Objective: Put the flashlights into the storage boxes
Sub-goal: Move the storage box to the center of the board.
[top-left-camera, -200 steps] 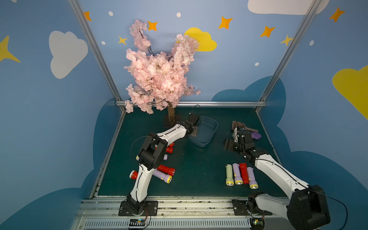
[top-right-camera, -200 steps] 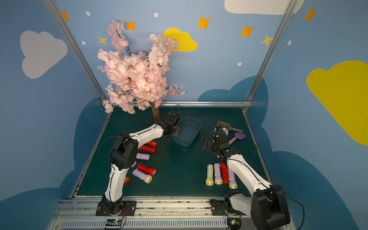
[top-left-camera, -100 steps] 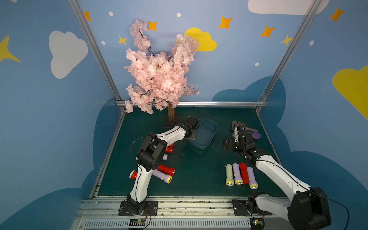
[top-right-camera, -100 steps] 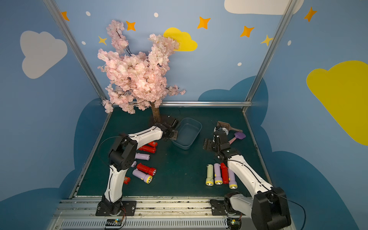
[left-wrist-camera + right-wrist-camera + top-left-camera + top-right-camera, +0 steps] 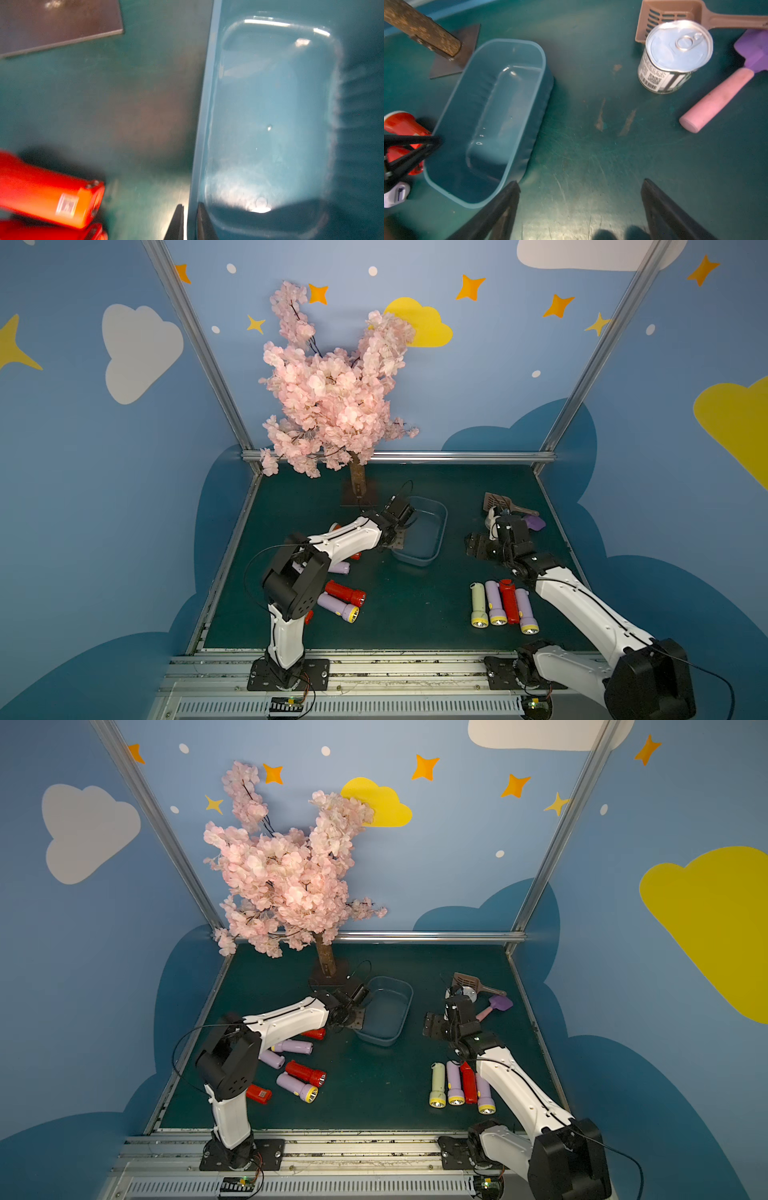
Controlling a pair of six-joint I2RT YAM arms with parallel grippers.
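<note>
Five red flashlights [image 5: 305,1073], five lilac flashlights [image 5: 455,1081], one pale green flashlight [image 5: 437,1083], one storage box [image 5: 378,1038], one can [image 5: 675,52], one scoop [image 5: 664,12], one purple spade [image 5: 500,1003], one blossom tree [image 5: 282,878]

Right tool [image 5: 580,182] spread wide over the mat [image 5: 591,124] — blue tub [image 5: 538,116] just beside it, silver can [image 5: 675,54] farther off

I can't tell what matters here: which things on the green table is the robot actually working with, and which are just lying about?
Part of the job: the flashlights, a row of four and a loose cluster; the blue tub, its rim pinched by the left hand.

Just lying about: blossom tree, brown scoop, metal can, purple spade with pink handle.
</note>
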